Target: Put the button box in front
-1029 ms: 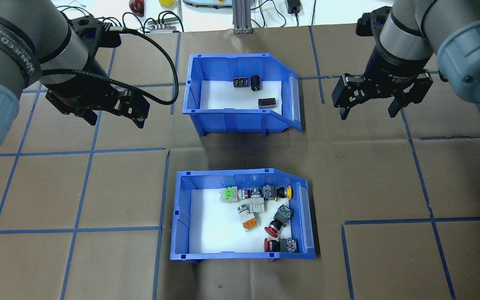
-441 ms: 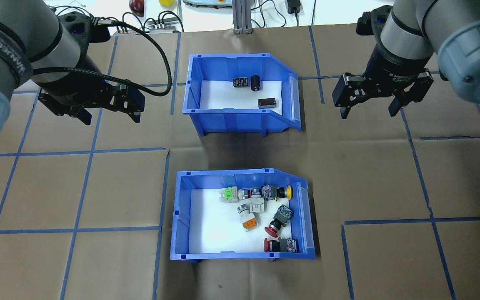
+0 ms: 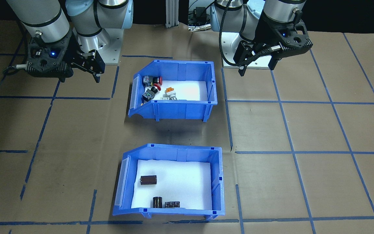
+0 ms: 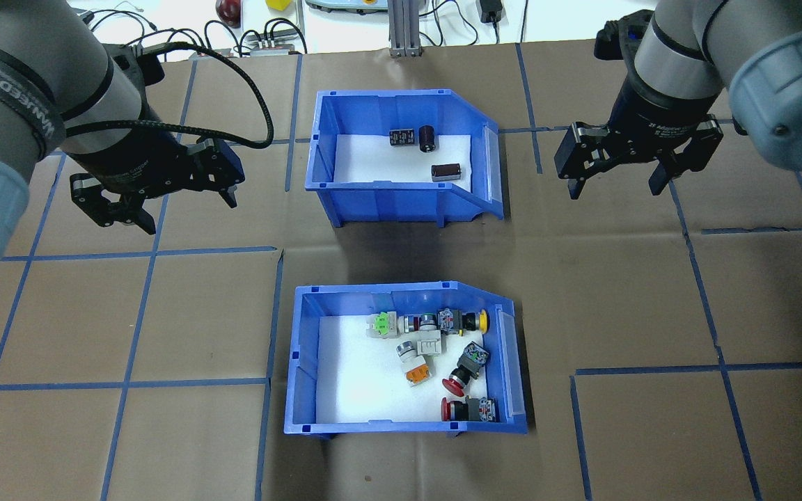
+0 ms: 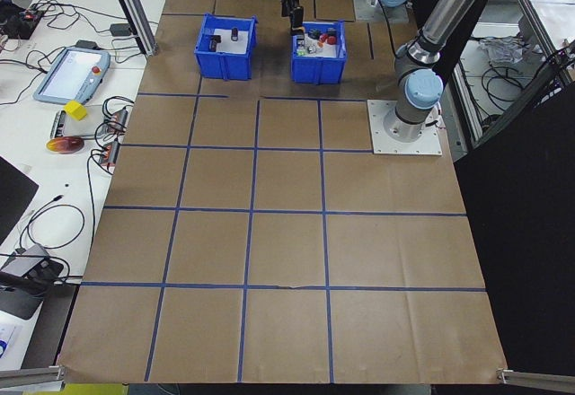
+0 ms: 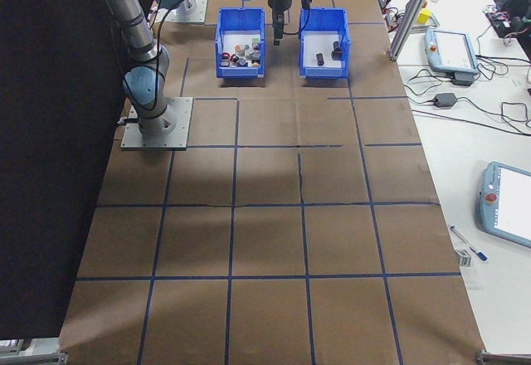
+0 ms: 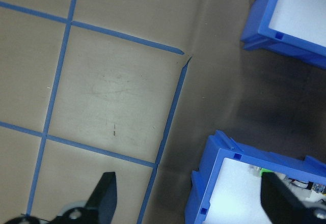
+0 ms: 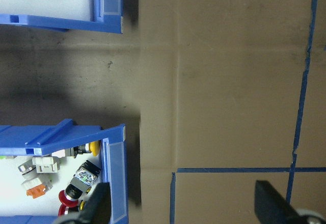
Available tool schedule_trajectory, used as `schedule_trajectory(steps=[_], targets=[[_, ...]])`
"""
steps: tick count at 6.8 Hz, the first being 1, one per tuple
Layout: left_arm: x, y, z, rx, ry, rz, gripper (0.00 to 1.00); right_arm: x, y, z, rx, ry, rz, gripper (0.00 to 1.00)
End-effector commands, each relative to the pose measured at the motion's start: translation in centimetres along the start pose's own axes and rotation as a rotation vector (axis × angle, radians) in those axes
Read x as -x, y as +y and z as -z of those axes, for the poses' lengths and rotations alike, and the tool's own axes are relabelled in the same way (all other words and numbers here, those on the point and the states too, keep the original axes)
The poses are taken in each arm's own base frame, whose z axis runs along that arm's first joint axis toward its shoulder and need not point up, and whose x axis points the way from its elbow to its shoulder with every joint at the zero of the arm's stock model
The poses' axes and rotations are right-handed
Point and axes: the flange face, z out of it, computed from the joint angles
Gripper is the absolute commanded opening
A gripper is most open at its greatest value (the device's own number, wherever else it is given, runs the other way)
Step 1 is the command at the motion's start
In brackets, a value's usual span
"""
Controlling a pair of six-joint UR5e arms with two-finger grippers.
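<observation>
From my overhead view the button box (image 4: 404, 362) sits at six o'clock, nearest the robot, with the capacitor bin (image 4: 401, 156) at twelve behind it. I judge the swap not begun, since neither arm touches either bin. My left gripper (image 4: 161, 198) at nine and right gripper (image 4: 617, 182) at three both hang empty, fingers spread, and the capacitor bin occupies the far slot, so it stands in my way.

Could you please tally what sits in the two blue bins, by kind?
Blue bins: 2, the button box and the capacitor bin
Push-button switches: 6 or so, as they overlap
Dark capacitors: 3
Total: about 11 things
</observation>
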Motion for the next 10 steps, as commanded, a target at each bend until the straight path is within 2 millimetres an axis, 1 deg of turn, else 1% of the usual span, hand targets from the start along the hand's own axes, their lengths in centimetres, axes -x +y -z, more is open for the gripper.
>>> schedule_trajectory(steps=[1,2,3,4,5,6,7,8,9,10], targets=[[-0.5,1.7,-0.8,0.029,-0.006,0.313,1.0,0.6,-0.4,0.1,0.0,-0.007,0.091,1.0],[-0.9,5.3,-1.6,0.06,-0.035,0.475,1.0,0.7,-1.8,0.5,-0.018,-0.003,0.253,1.0],[-1.7,9.9,-5.7,0.105,-0.106,0.721,0.99,1.1,-3.7,0.3,-0.012,-0.003,0.382,1.0],[-2.2,13.2,-9.0,0.102,-0.111,0.809,0.99,2.7,-6.0,0.2,-0.015,0.002,0.567,1.0],[-3.4,15.7,-10.1,0.149,-0.097,0.95,0.99,5.8,-8.9,-0.3,-0.011,0.004,0.664,1.0],[-4.6,17.7,-10.2,0.161,-0.096,0.98,0.99,10.3,-11.0,-1.3,-0.002,0.019,0.797,1.0],[-6.0,19.8,-10.4,0.149,-0.089,0.987,0.99,14.4,-12.1,-1.5,-0.016,0.033,0.923,1.0],[-7.0,21.1,-11.9,0.14,-0.078,1.017,0.99,17.5,-12.7,-2.3,-0.008,0.056,1.041,1.0],[-7.2,21.9,-14.3,0.138,-0.079,1.036,0.92,19.9,-13.2,-3.5,0.002,0.054,1.17,1.0],[-6.9,22.4,-15.1,0.142,-0.092,1.042,0.9,22.5,-13.6,-4.3,-0.013,0.057,1.262,1.0]])
